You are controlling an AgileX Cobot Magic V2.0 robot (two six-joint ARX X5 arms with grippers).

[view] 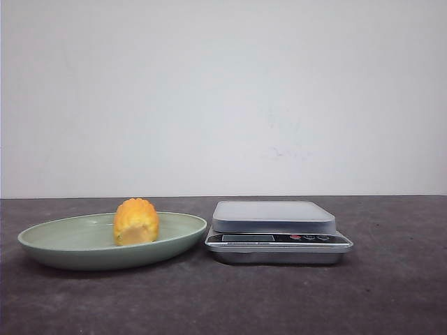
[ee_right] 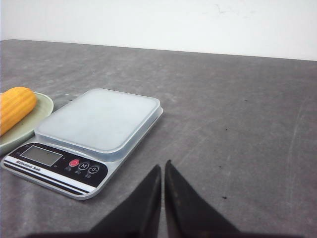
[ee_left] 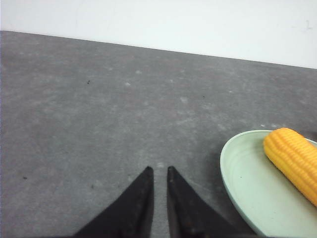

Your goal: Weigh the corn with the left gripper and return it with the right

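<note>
A: In your front view, the corn (view: 136, 220) sits in the pale green plate (view: 49, 248) at lower left of the frame, standing a little right of the plate's middle. The kitchen scale (view: 278, 231) lies just beside the plate's right rim, at lower centre. No arm shows in this view.

B: So where do you find the end effectors?

A: Only in the wrist views. The left end effector (ee_left: 159, 174) appears at the bottom centre of its picture, fingers nearly together with a thin gap, gripping nothing, over the bare grey surface (ee_left: 99, 114). The plate (ee_left: 237, 178) and corn (ee_left: 294, 161) lie at the lower right of that frame, apart from the fingers.

B: And the right one?

A: The right end effector (ee_right: 162, 171) is also narrow, its fingers almost touching, empty, at bottom centre of its frame. Here you see the scale (ee_right: 99, 121) from above: a clear, pale platform with nothing on it, a blank display, a red button and two dark ones. The front view shows these only edge-on. At the left edge of this frame you catch one end of the corn (ee_right: 15, 106) resting on the plate's rim area (ee_right: 42, 106).
</note>
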